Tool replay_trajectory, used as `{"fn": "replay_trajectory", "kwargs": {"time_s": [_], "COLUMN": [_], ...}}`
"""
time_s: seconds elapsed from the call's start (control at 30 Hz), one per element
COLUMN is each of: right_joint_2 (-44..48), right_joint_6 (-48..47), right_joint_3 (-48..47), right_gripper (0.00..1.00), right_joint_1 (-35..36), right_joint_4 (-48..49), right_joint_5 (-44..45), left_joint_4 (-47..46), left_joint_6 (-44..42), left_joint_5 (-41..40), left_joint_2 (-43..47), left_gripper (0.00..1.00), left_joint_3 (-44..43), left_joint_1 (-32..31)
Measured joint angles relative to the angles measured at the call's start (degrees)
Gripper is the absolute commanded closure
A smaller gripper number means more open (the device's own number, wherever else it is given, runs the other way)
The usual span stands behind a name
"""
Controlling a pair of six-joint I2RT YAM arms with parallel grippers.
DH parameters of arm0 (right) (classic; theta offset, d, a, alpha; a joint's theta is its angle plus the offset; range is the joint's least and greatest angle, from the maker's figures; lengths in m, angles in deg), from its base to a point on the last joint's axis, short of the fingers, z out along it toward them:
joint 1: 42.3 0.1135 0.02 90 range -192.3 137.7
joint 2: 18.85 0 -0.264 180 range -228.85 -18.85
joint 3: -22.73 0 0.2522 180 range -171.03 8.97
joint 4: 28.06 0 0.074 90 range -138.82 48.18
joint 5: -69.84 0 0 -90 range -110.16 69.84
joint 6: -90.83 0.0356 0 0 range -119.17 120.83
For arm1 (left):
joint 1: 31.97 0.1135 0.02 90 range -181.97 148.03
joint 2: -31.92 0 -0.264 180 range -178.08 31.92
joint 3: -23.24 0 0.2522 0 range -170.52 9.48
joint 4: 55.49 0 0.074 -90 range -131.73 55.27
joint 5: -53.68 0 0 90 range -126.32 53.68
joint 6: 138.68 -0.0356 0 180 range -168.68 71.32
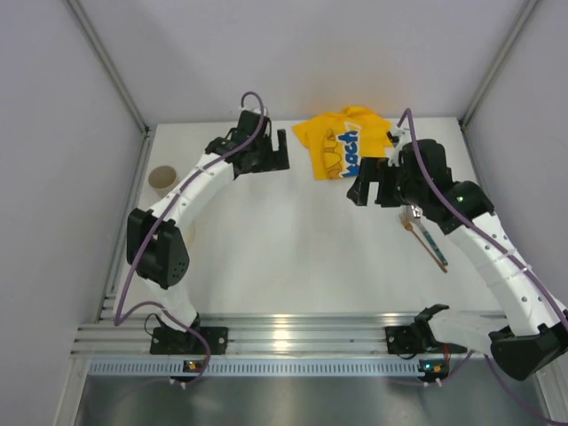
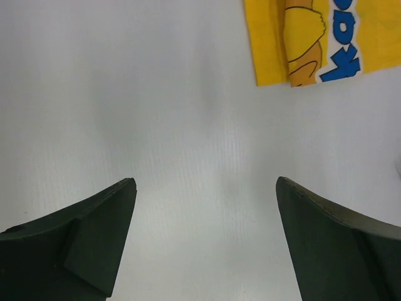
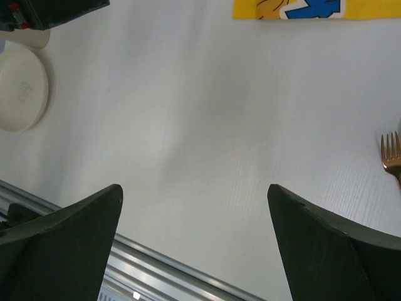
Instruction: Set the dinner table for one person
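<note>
Hovering over dinner table (image 1: 293,257), L gripper (image 2: 205,183) & R gripper (image 3: 194,188) jaws apart, empty, fork (image 3: 391,153) cropped at edge.

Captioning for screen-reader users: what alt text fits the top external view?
Two robot arms reach over the white dinner table, left hand and right hand both open and empty, flanking a crumpled yellow printed cloth near the far edge. A beige cup stands at the left edge; cutlery lies under the right arm.
</note>
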Motion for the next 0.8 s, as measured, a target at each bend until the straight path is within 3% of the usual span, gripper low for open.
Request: {"fn": "replay_trajectory", "kwargs": {"time_s": [0.1, 0.27, 0.53, 0.8], "right_joint_2": [-0.02, 0.02, 8.72, 17.38], "right_joint_6": [-0.13, 1.22, 3.50, 6.54], "right_joint_3": [-0.13, 0.24, 5.88, 5.97], "right_gripper": [0.00, 0.02, 0.00, 0.00], "right_joint_1": [-0.09, -0.11, -0.11, -0.11], "right_joint_4": [-1.25, -2.40, -9.27, -17.16], "right_joint_5": [-0.07, -0.57, 0.13, 4.61], "left_joint_4": [2.10, 0.35, -6.01, -7.85], "left_joint_6": [1.07, 5.49, 12.20, 15.65], "left_joint_5": [-4.92, -4.46, 0.00, 3.48], "left_joint_2": [0.48, -0.39, -16.13, -28.48], "left_gripper": [0.02, 0.02, 0.09, 0.17], "left_joint_3": [-4.11, -3.15, -3.06, -14.03], "left_joint_1": [-4.46, -7.98, -8.13, -7.21]}}
